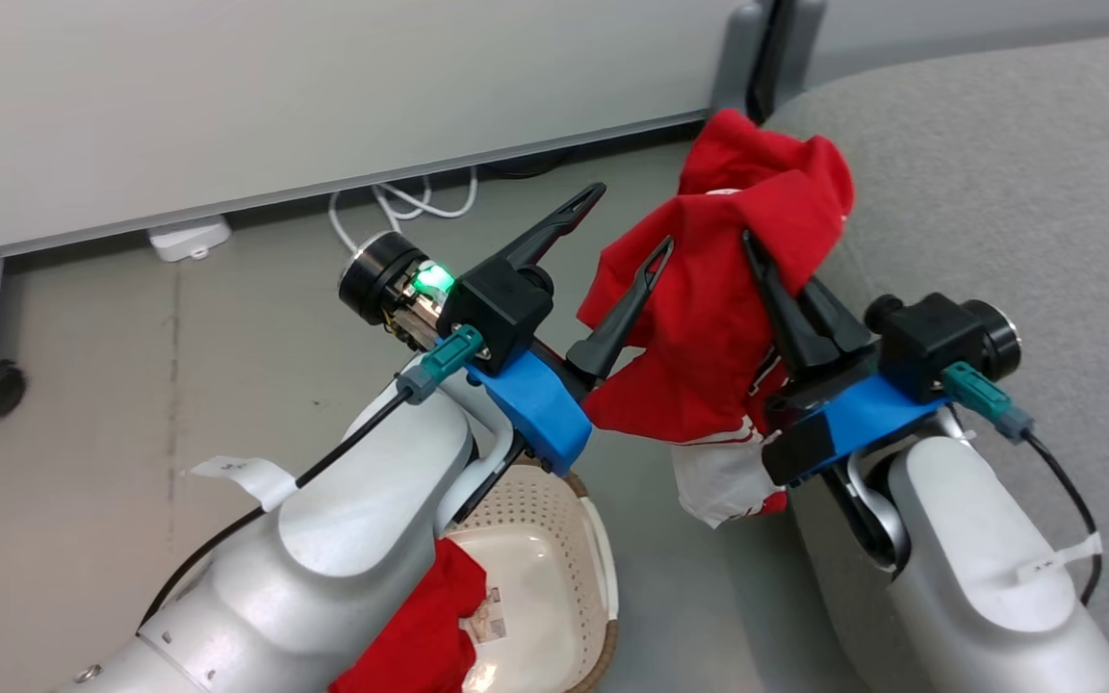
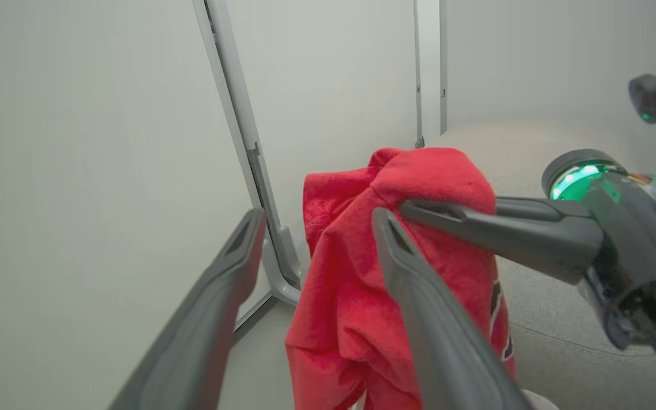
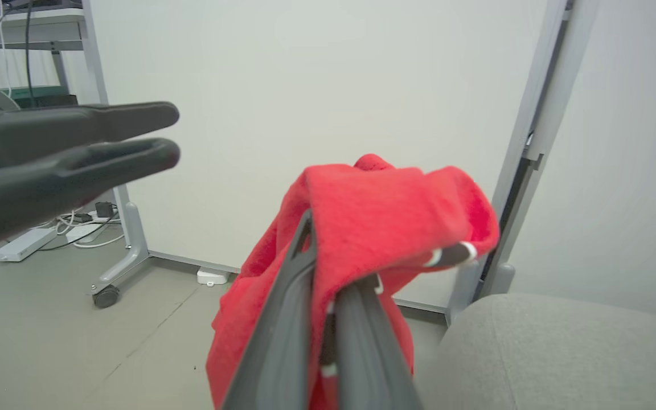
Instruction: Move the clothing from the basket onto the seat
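Probably a lab — wheeled white partition panels [image 1: 227,87], loose cables [image 1: 400,204] and a power strip [image 3: 20,244] on the bare grey floor [image 1: 83,385].

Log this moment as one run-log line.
right gripper: shut on red garment, held up at seat edge | left gripper: open, empty | basket: second red garment inside

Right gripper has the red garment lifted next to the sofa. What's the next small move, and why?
Probably swing the right gripper to its right, over the seat, before opening. It is shut on the red garment, which hangs by the seat's edge, largely above the floor. The left gripper stands open, holding nothing.
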Motion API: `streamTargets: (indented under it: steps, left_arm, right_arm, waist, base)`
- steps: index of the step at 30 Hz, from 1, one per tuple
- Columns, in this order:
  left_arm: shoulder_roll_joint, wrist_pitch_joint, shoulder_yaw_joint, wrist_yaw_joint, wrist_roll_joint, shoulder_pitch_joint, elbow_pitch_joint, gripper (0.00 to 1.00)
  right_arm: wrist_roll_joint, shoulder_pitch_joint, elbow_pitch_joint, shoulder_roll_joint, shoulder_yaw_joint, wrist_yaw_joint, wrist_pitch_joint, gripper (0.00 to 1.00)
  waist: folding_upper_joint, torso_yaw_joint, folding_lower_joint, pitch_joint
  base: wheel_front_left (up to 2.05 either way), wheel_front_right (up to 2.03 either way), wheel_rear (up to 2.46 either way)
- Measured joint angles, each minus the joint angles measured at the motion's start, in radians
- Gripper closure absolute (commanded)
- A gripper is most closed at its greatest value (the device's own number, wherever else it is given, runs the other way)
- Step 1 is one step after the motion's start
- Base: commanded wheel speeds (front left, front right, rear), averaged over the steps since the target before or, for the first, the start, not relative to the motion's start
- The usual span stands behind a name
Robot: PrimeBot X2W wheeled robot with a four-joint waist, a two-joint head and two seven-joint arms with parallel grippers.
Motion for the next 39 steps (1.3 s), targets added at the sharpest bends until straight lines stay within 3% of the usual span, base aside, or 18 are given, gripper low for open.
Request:
streamTargets:
  steps: [20,39]
  left_arm:
    - [-0.012,0.003,-0.050,-0.002,0.010,0.004,-0.002,0.00]
    - [-0.008,0.001,-0.061,0.004,0.009,-0.003,-0.010,0.00]
  right_arm:
    - [-0.027,0.141,-0.123,0.010,-0.145,0.000,0.000,1.00]
    - [-0.043,0.173,-0.183,0.010,-0.216,0.000,0.000,1.00]
  waist:
    - [0.0001,-0.207,-0.0001,0.033]
    - [0.0000,-0.189,0.0000,0.050]
  base:
    - [0.00,0.00,0.00]
    - [0.00,0.00,0.00]
